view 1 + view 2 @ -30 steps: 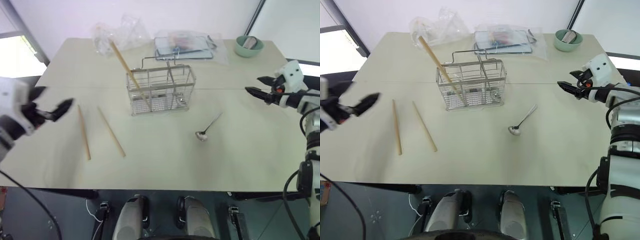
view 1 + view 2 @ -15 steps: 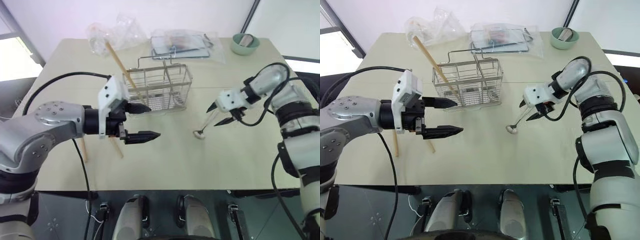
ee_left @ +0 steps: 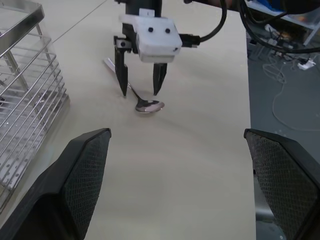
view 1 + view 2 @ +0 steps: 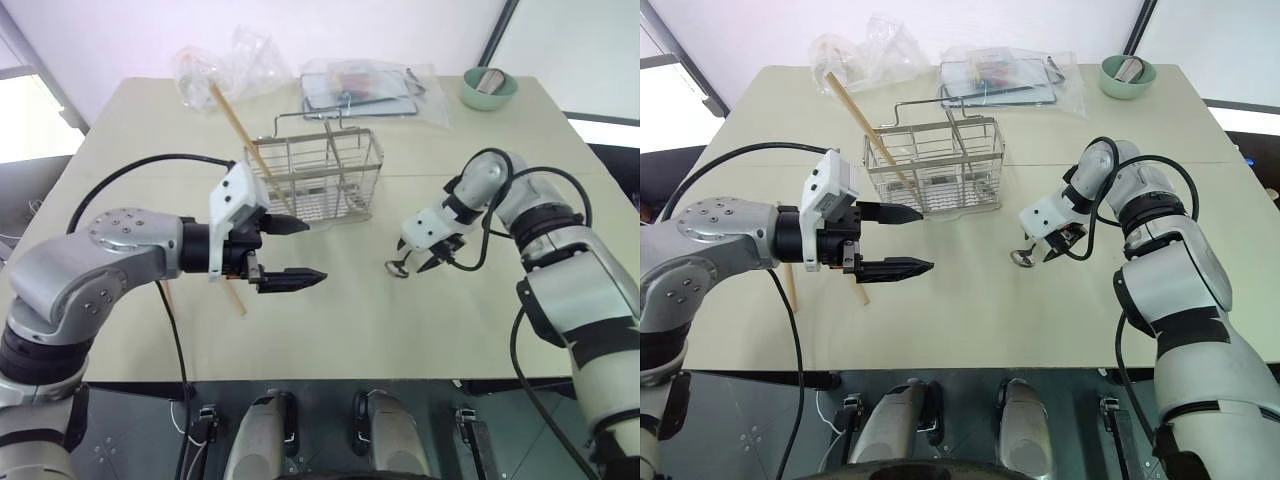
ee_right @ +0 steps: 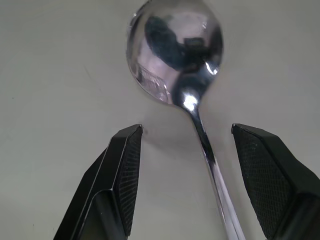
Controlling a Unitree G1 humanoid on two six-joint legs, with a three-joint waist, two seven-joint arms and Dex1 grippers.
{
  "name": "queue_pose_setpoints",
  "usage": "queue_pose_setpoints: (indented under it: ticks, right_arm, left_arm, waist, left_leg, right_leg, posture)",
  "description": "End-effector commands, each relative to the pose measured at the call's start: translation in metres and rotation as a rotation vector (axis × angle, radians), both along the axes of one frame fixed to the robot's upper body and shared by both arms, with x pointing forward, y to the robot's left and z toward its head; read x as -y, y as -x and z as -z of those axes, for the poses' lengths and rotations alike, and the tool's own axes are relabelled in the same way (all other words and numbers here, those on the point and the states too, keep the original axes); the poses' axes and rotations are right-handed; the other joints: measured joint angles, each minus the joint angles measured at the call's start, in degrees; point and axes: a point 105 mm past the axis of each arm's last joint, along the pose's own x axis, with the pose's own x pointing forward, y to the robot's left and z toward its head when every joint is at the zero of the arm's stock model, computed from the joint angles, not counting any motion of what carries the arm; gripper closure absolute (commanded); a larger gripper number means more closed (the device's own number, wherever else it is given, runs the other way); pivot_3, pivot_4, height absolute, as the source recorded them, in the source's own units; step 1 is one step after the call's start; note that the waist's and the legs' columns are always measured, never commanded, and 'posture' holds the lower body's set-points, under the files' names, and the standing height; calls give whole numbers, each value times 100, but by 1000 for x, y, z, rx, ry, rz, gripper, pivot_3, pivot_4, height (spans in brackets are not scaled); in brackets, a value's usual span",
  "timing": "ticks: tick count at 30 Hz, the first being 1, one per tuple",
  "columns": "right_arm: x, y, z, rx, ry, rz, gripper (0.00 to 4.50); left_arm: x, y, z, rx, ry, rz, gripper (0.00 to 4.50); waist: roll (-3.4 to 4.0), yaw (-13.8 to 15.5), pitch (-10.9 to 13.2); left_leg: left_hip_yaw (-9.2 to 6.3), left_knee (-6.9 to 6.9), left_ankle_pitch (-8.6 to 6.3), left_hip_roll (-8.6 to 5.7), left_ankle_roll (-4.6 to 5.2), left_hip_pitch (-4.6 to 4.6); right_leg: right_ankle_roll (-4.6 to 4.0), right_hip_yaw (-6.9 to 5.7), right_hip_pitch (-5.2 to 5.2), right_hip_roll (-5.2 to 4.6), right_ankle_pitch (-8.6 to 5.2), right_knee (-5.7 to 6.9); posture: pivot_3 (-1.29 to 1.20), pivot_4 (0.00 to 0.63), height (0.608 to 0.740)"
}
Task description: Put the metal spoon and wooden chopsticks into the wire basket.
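- You have one metal spoon [image 4: 398,267] on the worktop [image 4: 420,320].
- You have one wire basket [image 4: 318,178].
- You can count three wooden chopsticks [image 4: 236,124]; two lie partly hidden at 9 o'clock of the basket.
- One green bowl [image 4: 488,88] at 1 o'clock.

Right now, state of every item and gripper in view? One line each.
metal spoon: flat on the table, not gripped
right gripper: open, pointing down, fingers either side of the spoon handle
left gripper: open, holding nothing
wire basket: upright, one chopstick leaning inside it
wooden chopsticks: the ones outside the basket lie on the table, partly hidden by the left arm
green bowl: upright at the far corner
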Motion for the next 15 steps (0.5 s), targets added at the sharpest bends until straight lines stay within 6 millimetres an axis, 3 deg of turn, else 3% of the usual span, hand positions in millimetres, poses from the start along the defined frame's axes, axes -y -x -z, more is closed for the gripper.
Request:
queue_pose_setpoints:
  ticks: [1,5,6,11,15]
  right_arm:
    - [-5,-2,-4,13,-5,-15,2351]
    - [-5,0,0,2,-8,-24,4214]
    - [-5,1,0,-1,-13,-24,4446]
    - [-6,1,-3,11,-81,-17,4446]
    - [-25,0,-23,13,-311,5,4446]
  left_arm:
    - [1,2,-9,56,0,-1,0]
    - [1,1,-11,68,6,-12,0]
    - [0,1,-12,72,7,-15,0]
    - [-2,-1,-14,79,12,-30,0]
    - [-8,-4,-16,97,8,-54,0]
  waist:
    - [-1,-1,0]
    - [-1,-10,-1]
    - [-3,-11,-2]
    - [-1,1,-1]
    - [-2,5,-1]
  left_leg:
    - [0,0,0,0,0,1]
    - [-3,2,2,1,-3,7]
    - [-3,2,2,3,-3,7]
    - [-4,2,4,9,-6,9]
    - [-4,4,4,10,-7,9]
  right_leg:
    - [0,0,1,0,0,0]
    - [-1,1,7,2,0,1]
    - [-1,1,7,4,1,1]
    - [-2,3,9,13,0,0]
    - [-3,3,10,13,1,0]
  posture:
    - [0,150,704]
    - [0,150,704]
    - [0,150,704]
    - [0,150,704]
    - [0,150,704]
